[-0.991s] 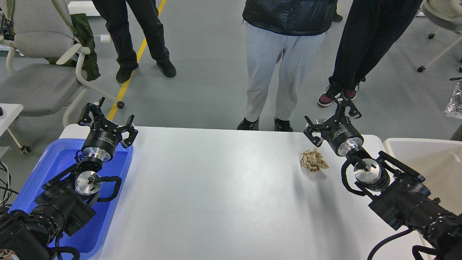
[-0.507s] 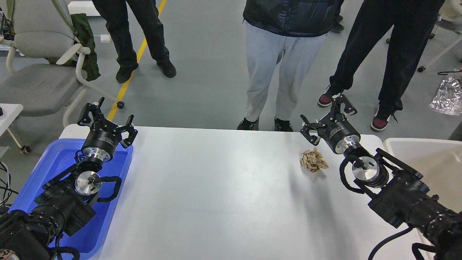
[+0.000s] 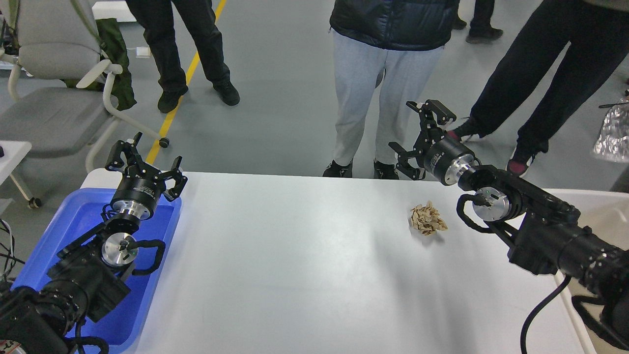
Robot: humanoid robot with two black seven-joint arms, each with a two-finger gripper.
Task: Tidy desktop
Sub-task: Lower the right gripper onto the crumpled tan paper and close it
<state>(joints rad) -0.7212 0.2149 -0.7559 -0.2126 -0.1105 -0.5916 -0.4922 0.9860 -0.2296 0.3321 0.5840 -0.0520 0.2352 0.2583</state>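
Note:
The white desktop (image 3: 304, 265) fills the middle of the head view. A crumpled tan paper ball (image 3: 427, 219) lies on it at the far right. My right gripper (image 3: 421, 138) is open and empty, raised above the table's far edge, up and slightly left of the paper ball. My left gripper (image 3: 146, 161) is open and empty, held over the far end of the blue tray (image 3: 78, 216) at the left.
A beige bin (image 3: 602, 211) stands at the right edge, partly behind my right arm. Three people stand just beyond the far edge of the table. An office chair (image 3: 54, 83) stands at the far left.
My right gripper has risen and swung left, away from the paper ball, past the table's far edge. The left arm has not moved. The person at the right has stepped.

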